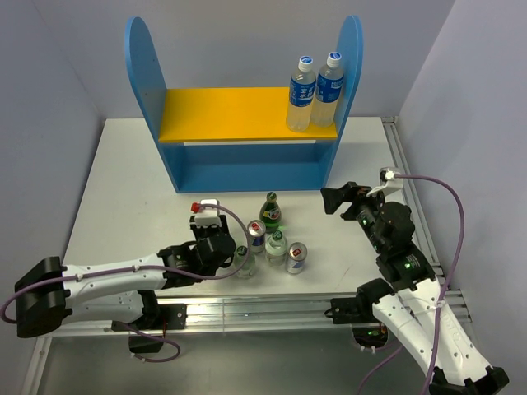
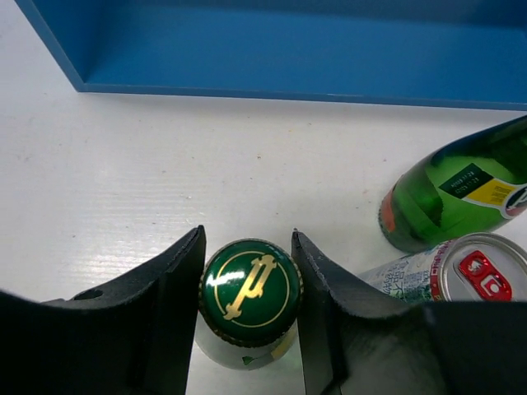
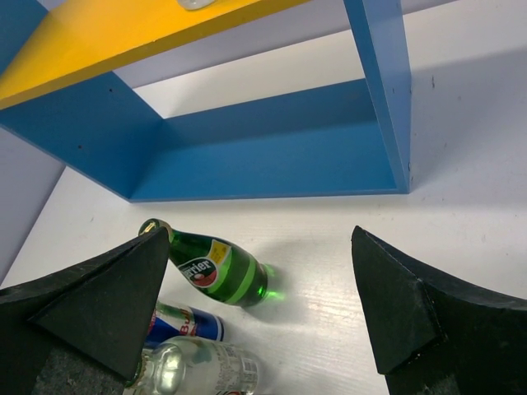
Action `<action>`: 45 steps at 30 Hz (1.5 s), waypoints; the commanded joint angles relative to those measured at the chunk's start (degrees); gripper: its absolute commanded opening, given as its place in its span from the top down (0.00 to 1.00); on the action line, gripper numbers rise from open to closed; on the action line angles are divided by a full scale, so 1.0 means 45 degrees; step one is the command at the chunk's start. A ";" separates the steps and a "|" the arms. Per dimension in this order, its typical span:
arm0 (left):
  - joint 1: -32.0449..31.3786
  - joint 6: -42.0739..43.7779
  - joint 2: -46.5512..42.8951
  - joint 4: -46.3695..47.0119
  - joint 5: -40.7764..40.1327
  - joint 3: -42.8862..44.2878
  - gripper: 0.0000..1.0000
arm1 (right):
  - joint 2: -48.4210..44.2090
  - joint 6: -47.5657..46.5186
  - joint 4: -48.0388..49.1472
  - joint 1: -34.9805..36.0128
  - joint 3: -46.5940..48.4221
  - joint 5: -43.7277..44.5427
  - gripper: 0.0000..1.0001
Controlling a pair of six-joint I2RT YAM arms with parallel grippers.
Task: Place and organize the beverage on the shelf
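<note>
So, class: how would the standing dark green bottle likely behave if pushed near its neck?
The dark green bottle looks tall and narrow, so it would probably tip rather than slide. Its glossy surface suggests glass, likely slippery and breakable.

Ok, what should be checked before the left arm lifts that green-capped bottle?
1. Left gripper closed on the green-capped bottle at its cap: ok, fingers against both sides.
2. Bottle upright: ok.
3. Can clear of the fingers: cannot tell, it sits close beside one.
4. Shelf lower level free: ok.
5. Right gripper open, away from the drinks: ok.
</note>
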 commanded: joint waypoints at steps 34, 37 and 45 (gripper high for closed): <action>0.0812 0.1664 -0.0864 -0.2816 0.0196 0.4558 0.04 | -0.0599 0.0140 0.0382 0.0086 -0.0371 0.0197 0.03; 0.0695 0.1000 -0.1373 -0.2954 0.0470 0.3698 0.04 | -0.0618 0.0159 0.0402 0.0086 -0.0430 0.0178 0.03; 0.0324 0.0198 -0.1007 -0.1490 0.0530 0.1900 0.11 | -0.0638 0.0159 0.0304 0.0086 -0.0410 0.0217 0.03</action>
